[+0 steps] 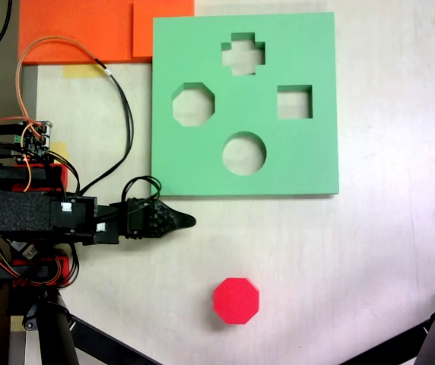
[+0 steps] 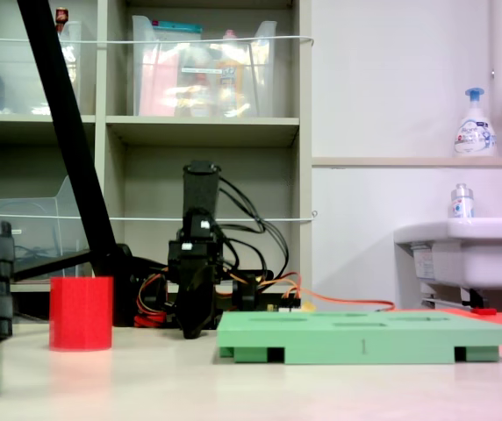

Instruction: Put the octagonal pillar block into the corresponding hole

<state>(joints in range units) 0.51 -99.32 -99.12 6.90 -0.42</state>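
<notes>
In the first exterior view, seen from above, a pale bench (image 1: 339, 258) carries a square green foam board (image 1: 309, 160) with four cutouts. The eight-sided hole (image 1: 193, 104) sits toward the first exterior view's left side of the board, with a cross-shaped hole (image 1: 242, 54) above it, a square hole (image 1: 294, 102) to the right and a round hole (image 1: 244, 153) below. The black robot arm (image 1: 20, 211) reaches in from the first exterior view's left edge, and its fingers (image 1: 178, 220) come to a single dark point aimed toward the first exterior view's right, pressed together with nothing between them. The red eight-sided block (image 1: 236, 300) lies on the bare bench below and a little right of the fingers, apart from them and well apart from the board. Only its eight-sided top face shows here, so its long axis points straight up at the camera. The eight-sided hole lies above the fingers, beyond the board's near edge.

In the second exterior view, taken from bench level, the block (image 2: 81, 313) stands upright on the bench as a plain red column; its eight sides cannot be made out. The fingers (image 2: 195, 326) hang low, near the bench, to the right of the block and not touching it. Whether they are closed cannot be told from this side. The board (image 2: 365, 338) lies flat to the right of the fingers, raised on short feet, its holes showing only as thin dark slits. Shelves (image 2: 203, 132) and a white sink (image 2: 466, 250) stand behind.
</notes>
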